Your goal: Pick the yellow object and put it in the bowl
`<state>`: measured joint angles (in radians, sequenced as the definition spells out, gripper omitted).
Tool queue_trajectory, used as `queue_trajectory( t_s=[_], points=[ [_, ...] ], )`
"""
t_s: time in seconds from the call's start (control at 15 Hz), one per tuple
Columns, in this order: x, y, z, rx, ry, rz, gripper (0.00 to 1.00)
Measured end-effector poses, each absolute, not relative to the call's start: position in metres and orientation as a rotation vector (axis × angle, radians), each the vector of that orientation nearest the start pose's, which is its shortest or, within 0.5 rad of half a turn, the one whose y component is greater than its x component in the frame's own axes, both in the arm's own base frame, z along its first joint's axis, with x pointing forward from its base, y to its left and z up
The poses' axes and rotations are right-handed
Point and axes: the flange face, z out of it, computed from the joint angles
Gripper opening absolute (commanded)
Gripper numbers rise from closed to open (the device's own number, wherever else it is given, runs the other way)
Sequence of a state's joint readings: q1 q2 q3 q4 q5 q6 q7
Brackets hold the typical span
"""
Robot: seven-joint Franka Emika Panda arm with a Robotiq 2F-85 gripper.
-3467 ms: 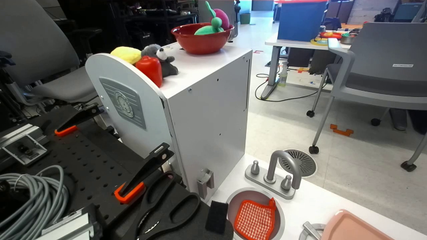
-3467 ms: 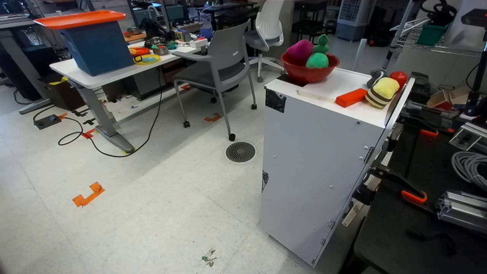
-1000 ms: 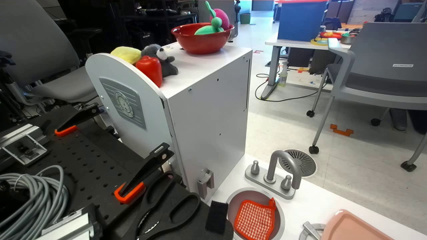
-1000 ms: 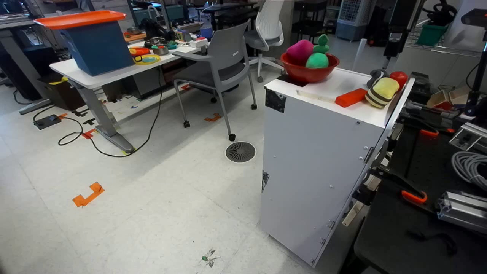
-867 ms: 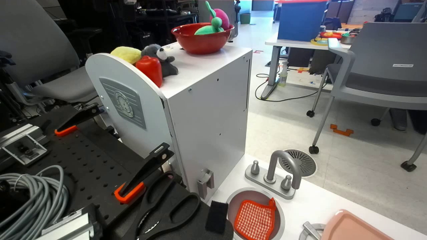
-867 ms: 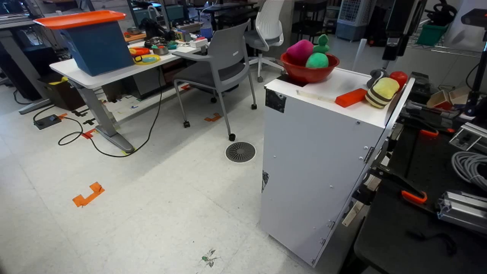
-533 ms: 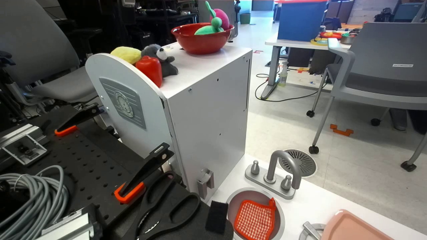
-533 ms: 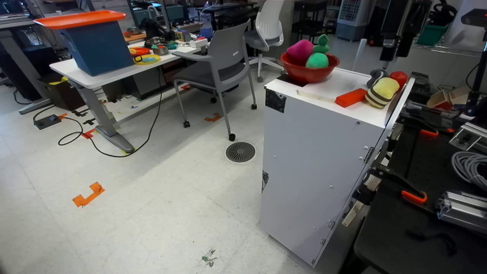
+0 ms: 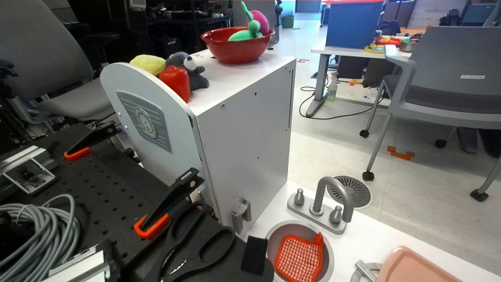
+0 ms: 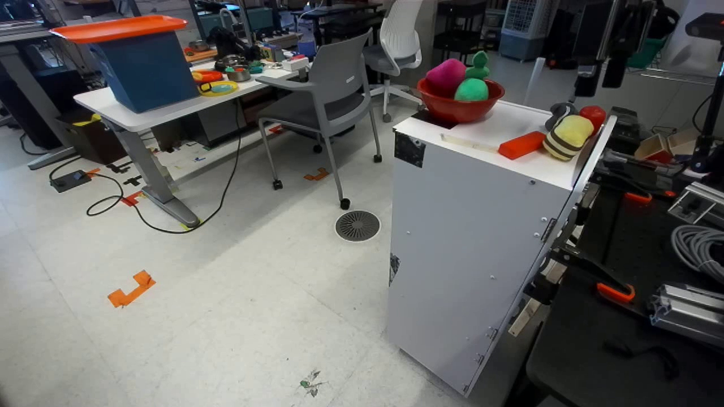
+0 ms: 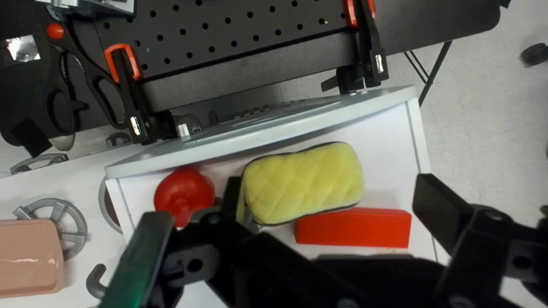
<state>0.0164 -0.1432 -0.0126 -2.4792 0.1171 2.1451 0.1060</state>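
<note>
yellow object [image 11: 302, 184], quilted on top, lies on the white cabinet [image 10: 464, 226] with nothing holding it. in an exterior view the claw [image 10: 600, 83] hangs at its one o'clock, clear of it, fingers well apart with nothing between them; the red bowl [image 10: 452, 110] stands at the yellow object's ten o'clock, bearing a pink toy [image 10: 445, 74] and a green toy [image 10: 472, 90]. i'd call this the approach, the grasp not yet made. the next move calls for centring over the yellow object, then coming down. in the wrist view its long side runs roughly nine to three o'clock, about the line on which the fingers spread, so turning the wrist may give a narrower grip. room looks tight: the back panel [image 11: 265, 134] is near at twelve, a red block [image 11: 354, 229] just beside at four, a red pepper [image 11: 182, 192] at nine.
</note>
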Motion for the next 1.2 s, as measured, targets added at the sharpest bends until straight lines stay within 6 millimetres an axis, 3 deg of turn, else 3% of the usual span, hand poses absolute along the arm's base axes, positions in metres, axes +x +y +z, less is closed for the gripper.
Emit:
queue_trajectory(
  t_s=[0.27,0.73,1.2],
  points=[
    [0.433,0.004,0.331,-3.077,0.220,0.402,1.00],
    [0.448,0.003,0.352,-3.100,0.204,0.345,1.00],
    [0.447,0.005,0.346,-3.130,0.166,0.369,1.00]
  ],
)
